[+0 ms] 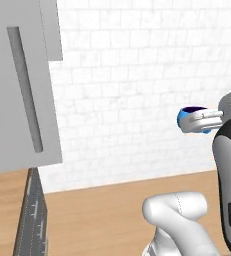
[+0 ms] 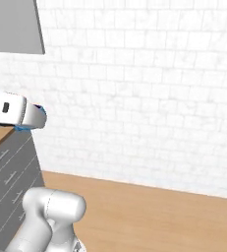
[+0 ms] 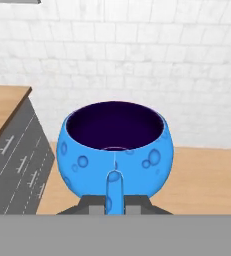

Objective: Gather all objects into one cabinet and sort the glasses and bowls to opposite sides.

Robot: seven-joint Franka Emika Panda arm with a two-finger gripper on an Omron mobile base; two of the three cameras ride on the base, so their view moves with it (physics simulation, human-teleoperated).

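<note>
- The gripper (image 3: 115,202) is closed on the handle of the blue mug and holds it in the air, in front of the white brick wall (image 1: 137,75).
- The mug is upright, its dark opening faces up.
- The left base view shows an open grey cabinet door (image 1: 19,90); the hand view shows the grey drawers (image 3: 17,160) below.
</note>
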